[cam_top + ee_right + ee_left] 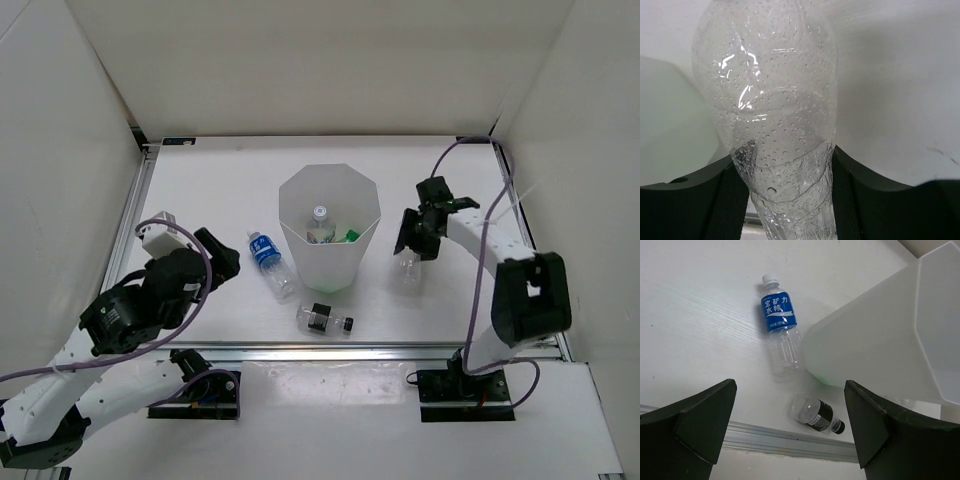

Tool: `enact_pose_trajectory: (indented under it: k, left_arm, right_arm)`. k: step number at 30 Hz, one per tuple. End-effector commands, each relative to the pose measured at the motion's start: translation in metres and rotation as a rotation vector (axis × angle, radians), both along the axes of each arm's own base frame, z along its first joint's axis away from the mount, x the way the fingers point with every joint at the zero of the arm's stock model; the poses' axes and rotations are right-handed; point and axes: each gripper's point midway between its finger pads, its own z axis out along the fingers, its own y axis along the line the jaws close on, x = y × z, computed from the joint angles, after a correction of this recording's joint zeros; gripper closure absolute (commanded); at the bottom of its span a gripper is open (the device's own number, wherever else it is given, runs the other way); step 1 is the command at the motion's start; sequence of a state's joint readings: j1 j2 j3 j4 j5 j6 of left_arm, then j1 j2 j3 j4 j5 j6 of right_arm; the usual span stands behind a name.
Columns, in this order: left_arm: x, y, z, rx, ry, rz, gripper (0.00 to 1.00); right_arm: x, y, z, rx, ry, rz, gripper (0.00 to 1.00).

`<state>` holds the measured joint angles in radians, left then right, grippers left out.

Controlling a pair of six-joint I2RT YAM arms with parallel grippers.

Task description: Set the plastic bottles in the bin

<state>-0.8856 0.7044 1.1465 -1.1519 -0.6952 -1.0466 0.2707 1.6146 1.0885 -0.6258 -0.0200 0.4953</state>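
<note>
While my right hand [416, 238] clamps the clear bottle [772, 115] beside the bin [325, 262], my left hand [790, 390] hangs spread open.

Two white-and-black arms wearing purple cables.
The left arm [110, 380] and right arm [475, 240] are showing white shells with bulky black joint housings; a thin purple cable [476, 300] is looping along each, and black base plates [465, 388] are anchoring them. The fingers [695, 427] are showing matte black, wedge-shaped and smooth.
</note>
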Motion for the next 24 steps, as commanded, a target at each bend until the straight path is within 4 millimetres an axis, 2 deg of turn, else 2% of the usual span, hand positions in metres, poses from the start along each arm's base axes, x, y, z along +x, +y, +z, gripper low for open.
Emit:
enact_pose_trajectory:
  k: [1, 3, 4, 6, 7, 8, 9, 10, 11, 12, 13, 14, 15, 16, 17, 21, 22, 23, 24]
  left_arm:
    - [-0.001, 0.005, -0.02, -0.021, 0.03, 0.063, 0.0]
    - [0.002, 0.005, -0.029, -0.031, 0.038, 0.094, 0.0]
    - [0.003, 0.003, -0.041, -0.026, 0.053, 0.103, 0.0]
    - [0.009, -0.003, -0.048, -0.043, 0.039, 0.114, 0.0]
    - [0.01, -0.004, -0.06, -0.028, 0.049, 0.115, 0.0]
    - [0.011, -0.008, -0.065, -0.035, 0.055, 0.106, 0.0]
    - [0.016, -0.014, -0.067, -0.046, 0.047, 0.106, 0.0]
    - [0.017, -0.018, -0.078, -0.035, 0.065, 0.097, 0.0]
    - [0.019, -0.02, -0.082, -0.017, 0.069, 0.09, 0.0]
    - [0.021, -0.026, -0.083, -0.023, 0.072, 0.083, 0.0]
    - [0.024, -0.029, -0.094, 0.015, 0.095, 0.08, 0.0]
    - [0.027, -0.032, -0.096, 0.021, 0.099, 0.08, 0.0]
    - [0.029, -0.032, -0.1, 0.037, 0.112, 0.09, 0.0]
    - [0.034, -0.037, -0.105, 0.05, 0.121, 0.09, 0.0]
    - [0.037, -0.037, -0.108, 0.059, 0.13, 0.095, 0.0]
    - [0.049, -0.035, -0.13, 0.053, 0.187, 0.117, 0.0]
    - [0.053, -0.03, -0.135, 0.059, 0.2, 0.132, 0.0]
    - [0.051, -0.031, -0.144, 0.055, 0.222, 0.118, 0.0]
    - [0.053, -0.03, -0.149, 0.055, 0.231, 0.119, 0.0]
  right_arm:
    - [0.012, 0.002, 0.095, 0.062, -0.224, -0.039, 0.54]
    - [0.009, 0.005, 0.138, 0.075, -0.314, -0.047, 0.57]
    - [0.014, 0.007, 0.187, 0.119, -0.444, -0.048, 0.57]
    - [0.011, 0.022, 0.237, 0.166, -0.557, -0.019, 0.57]
    - [0.013, 0.028, 0.284, 0.204, -0.665, -0.008, 0.55]
    - [0.011, 0.035, 0.304, 0.206, -0.711, 0.026, 0.55]
    - [0.009, 0.056, 0.317, 0.224, -0.735, 0.088, 0.55]
    - [0.007, 0.068, 0.331, 0.237, -0.766, 0.133, 0.55]
    - [0.0, 0.087, 0.362, 0.264, -0.838, 0.186, 0.55]
    - [0.006, 0.1, 0.357, 0.227, -0.836, 0.233, 0.55]
    - [0.007, 0.11, 0.359, 0.214, -0.846, 0.263, 0.55]
    - [0.003, 0.126, 0.358, 0.208, -0.85, 0.311, 0.55]
    - [0.01, 0.137, 0.348, 0.182, -0.833, 0.328, 0.54]
    - [0.007, 0.148, 0.342, 0.179, -0.821, 0.362, 0.51]
    - [0.013, 0.153, 0.337, 0.176, -0.814, 0.364, 0.47]
    - [0.01, 0.167, 0.301, 0.158, -0.748, 0.409, 0.28]
    - [0.009, 0.167, 0.296, 0.152, -0.738, 0.411, 0.22]
    - [0.011, 0.165, 0.293, 0.157, -0.724, 0.397, 0.08]
    - [0.008, 0.164, 0.298, 0.171, -0.733, 0.401, 0.03]
